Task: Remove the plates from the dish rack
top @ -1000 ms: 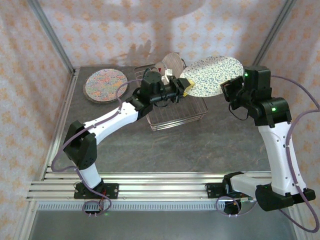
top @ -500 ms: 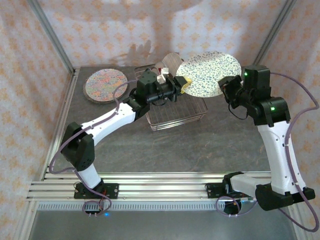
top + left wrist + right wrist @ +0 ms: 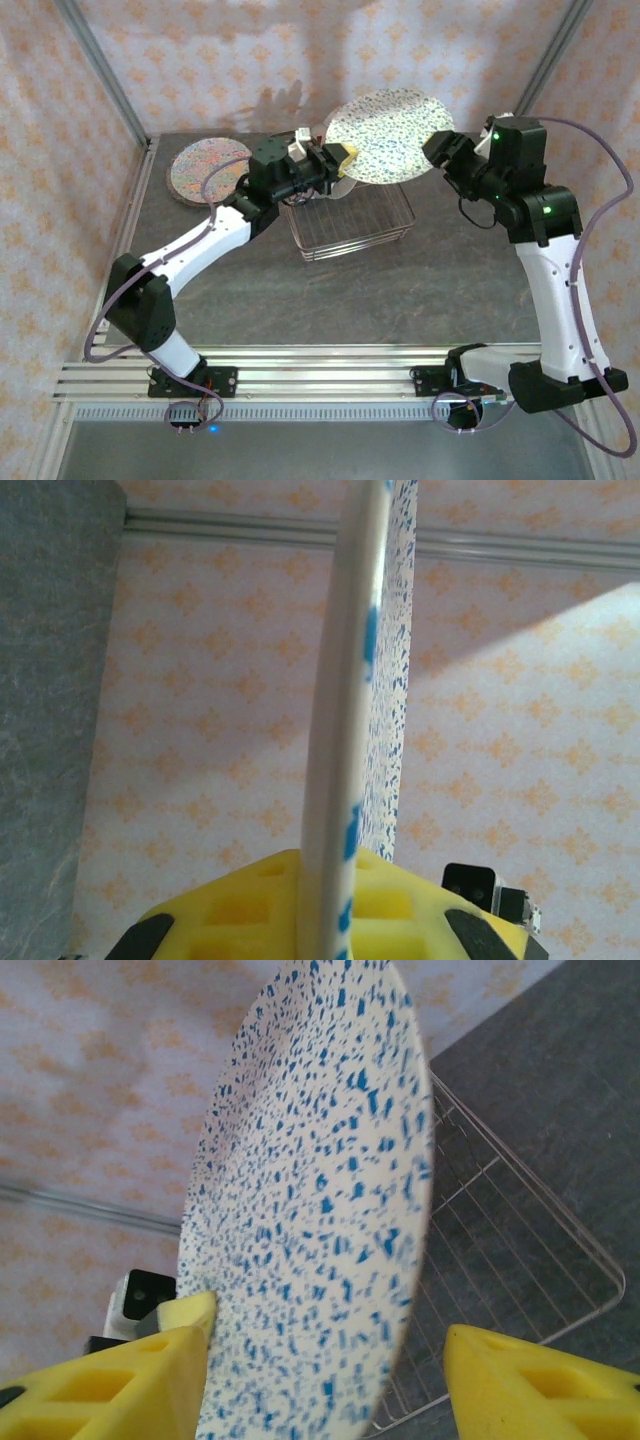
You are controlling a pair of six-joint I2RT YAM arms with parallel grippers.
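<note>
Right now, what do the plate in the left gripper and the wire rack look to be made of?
Speckled plate: looks like glazed ceramic or melamine, I cannot tell which; smooth white face, blue flecks, thick rounded rim clamped in the left gripper. Dish rack: thin silver metal wire by its look, bare and shiny, in an open grid.

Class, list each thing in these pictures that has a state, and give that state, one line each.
Dish rack: standing on the table.
Speckled plate: in the air, tilted, held at its rim.
Left pincer: shut on the speckled plate.
Right pincer: open, astride the plate's rim.
Multicolour plate: lying flat.
</note>
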